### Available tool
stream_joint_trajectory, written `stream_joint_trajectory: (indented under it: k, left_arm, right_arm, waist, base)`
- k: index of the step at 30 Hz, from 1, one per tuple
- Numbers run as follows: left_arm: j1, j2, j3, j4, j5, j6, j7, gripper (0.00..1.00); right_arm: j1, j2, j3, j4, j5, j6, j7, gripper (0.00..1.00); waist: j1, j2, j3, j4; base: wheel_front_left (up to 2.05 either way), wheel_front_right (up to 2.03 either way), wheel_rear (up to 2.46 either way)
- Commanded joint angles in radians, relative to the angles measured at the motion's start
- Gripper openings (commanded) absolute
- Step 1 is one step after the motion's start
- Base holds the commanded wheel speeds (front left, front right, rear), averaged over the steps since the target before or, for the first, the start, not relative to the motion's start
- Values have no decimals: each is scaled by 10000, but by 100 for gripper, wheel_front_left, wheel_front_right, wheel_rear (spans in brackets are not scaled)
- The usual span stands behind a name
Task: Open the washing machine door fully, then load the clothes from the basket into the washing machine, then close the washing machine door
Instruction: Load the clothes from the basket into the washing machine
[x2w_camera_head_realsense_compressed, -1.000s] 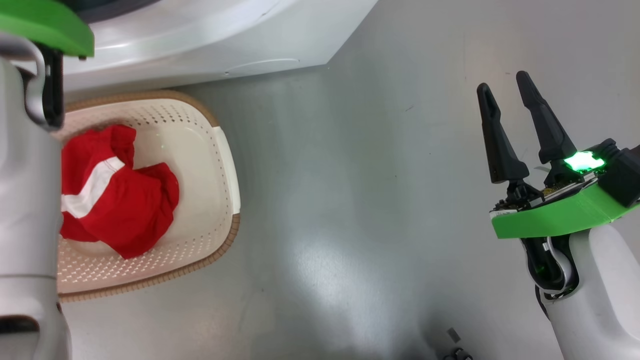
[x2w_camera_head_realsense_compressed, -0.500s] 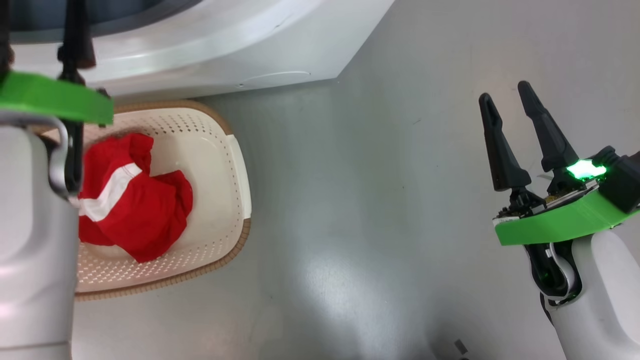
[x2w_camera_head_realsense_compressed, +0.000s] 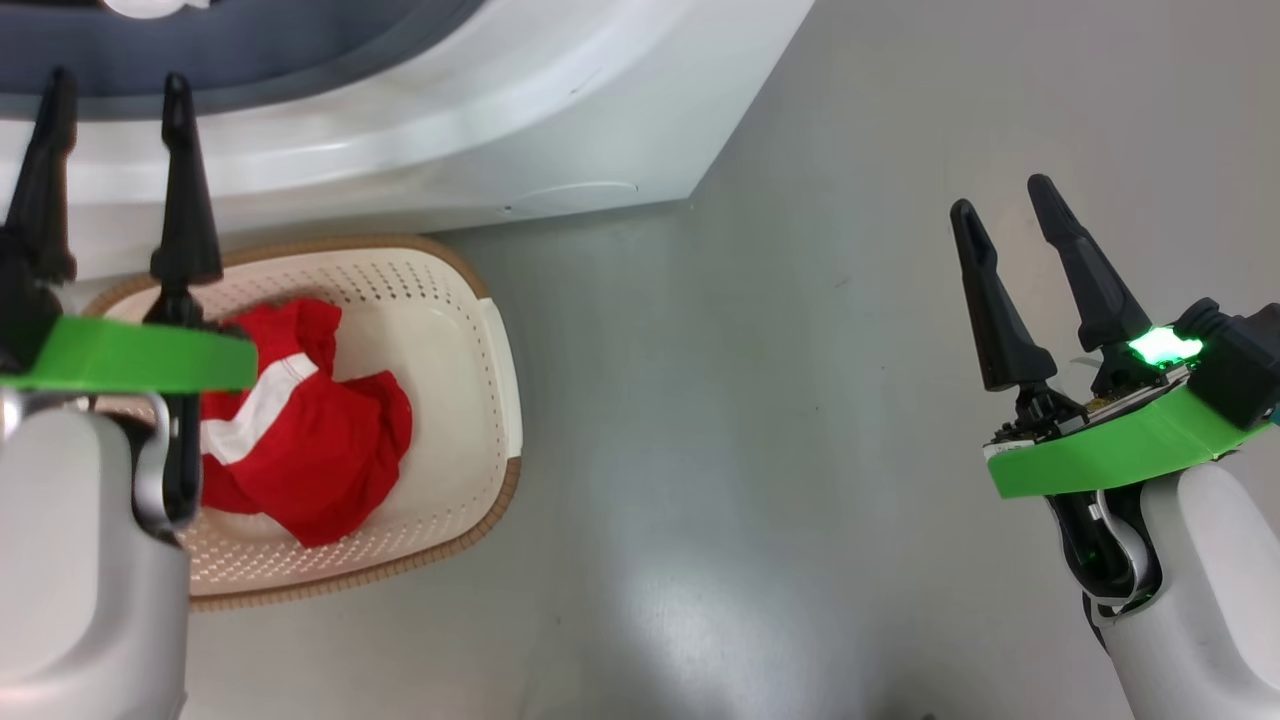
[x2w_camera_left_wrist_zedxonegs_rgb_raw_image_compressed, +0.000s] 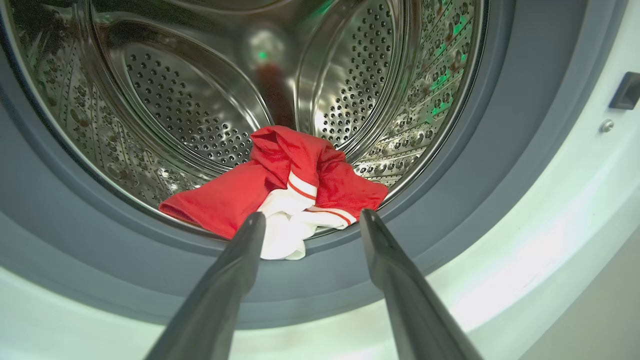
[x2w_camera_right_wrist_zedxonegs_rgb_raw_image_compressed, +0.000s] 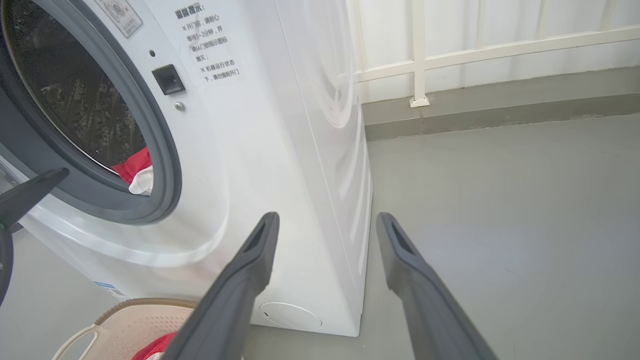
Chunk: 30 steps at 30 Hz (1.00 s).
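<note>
The white washing machine (x2w_camera_head_realsense_compressed: 450, 120) stands with its mouth uncovered; its door is out of view. One red garment with white trim (x2w_camera_left_wrist_zedxonegs_rgb_raw_image_compressed: 280, 185) lies at the front of the steel drum (x2w_camera_left_wrist_zedxonegs_rgb_raw_image_compressed: 200, 100), just behind the grey gasket (x2w_camera_left_wrist_zedxonegs_rgb_raw_image_compressed: 475, 150). My left gripper (x2w_camera_left_wrist_zedxonegs_rgb_raw_image_compressed: 312, 216) hangs open and empty a little in front of it, above the basket's far end (x2w_camera_head_realsense_compressed: 115, 85). The second red garment (x2w_camera_head_realsense_compressed: 320, 460) lies in the cream basket (x2w_camera_head_realsense_compressed: 505, 400) on the floor against the machine. My right gripper (x2w_camera_head_realsense_compressed: 1000, 198) is open and empty, far to the right over the floor.
Grey floor (x2w_camera_head_realsense_compressed: 750, 450) stretches to the right of the basket and machine. The right wrist view shows the machine's side (x2w_camera_right_wrist_zedxonegs_rgb_raw_image_compressed: 320, 125), its round filter cap (x2w_camera_right_wrist_zedxonegs_rgb_raw_image_compressed: 292, 316), the basket rim (x2w_camera_right_wrist_zedxonegs_rgb_raw_image_compressed: 125, 320) and a white railing (x2w_camera_right_wrist_zedxonegs_rgb_raw_image_compressed: 417, 55) along the back wall.
The head camera has shifted, so the whole scene slid down and to the right. My left gripper has drawn back from the machine's mouth, its open fingers now fully in view. The right gripper has barely moved.
</note>
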<state>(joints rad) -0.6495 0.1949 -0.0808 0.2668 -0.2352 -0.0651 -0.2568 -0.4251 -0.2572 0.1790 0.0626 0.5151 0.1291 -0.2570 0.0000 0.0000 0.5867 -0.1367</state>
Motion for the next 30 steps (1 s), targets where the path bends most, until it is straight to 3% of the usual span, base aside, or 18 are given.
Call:
stream_joint_trajectory:
  k: [1,14,30]
  left_arm:
    - [230,343,325,-313,-85,89,-49,100]
    - [2287,-4,742,-1371,-189,224,-49,100]
    - [4516,-724,1128,-1796,-96,48,-49,100]
  right_arm:
    - [431,-96,173,-184,130,16,-48,100]
    - [691,-180,311,48,231,16,-48,100]
    - [1382,-356,485,366,346,16,-48,100]
  waist:
    - [0,0,-131,23]
    - [0,0,-1299,114]
    - [0,0,-3092,436]
  base:
    - [0,0,0]
    - [0,0,0]
    - [0,0,0]
